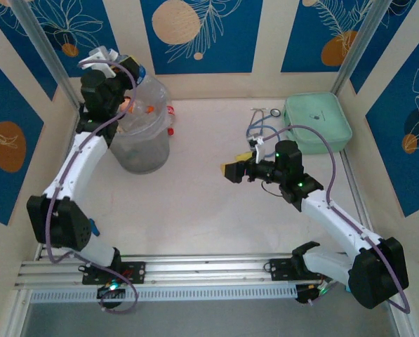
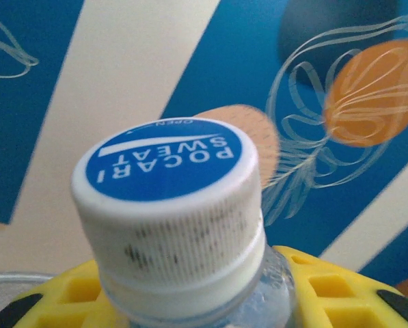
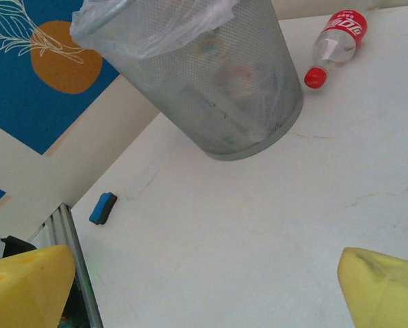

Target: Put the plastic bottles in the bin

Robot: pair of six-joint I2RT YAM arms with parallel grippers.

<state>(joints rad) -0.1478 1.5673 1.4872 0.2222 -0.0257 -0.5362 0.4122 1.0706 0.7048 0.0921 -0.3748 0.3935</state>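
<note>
My left gripper (image 1: 125, 78) hangs over the far rim of the translucent grey-white bin (image 1: 142, 137), shut on a clear plastic bottle (image 2: 190, 301). Its white cap with a blue Pocari Sweat top (image 2: 166, 160) rises between the yellow fingers (image 2: 327, 287). Bottles show dimly through the bin's wall (image 3: 217, 82). Another bottle with a red label and red cap (image 1: 170, 116) (image 3: 337, 41) lies on the table just right of the bin. My right gripper (image 1: 236, 170) (image 3: 204, 294) hovers open over mid-table, its yellow fingertips (image 3: 26, 287) wide apart with nothing between them.
A mint-green square case (image 1: 318, 123) sits at the back right, with a blue stethoscope beside it. A small blue-and-black block (image 3: 102, 208) lies on the table near the left rail. Patterned walls enclose the table on three sides.
</note>
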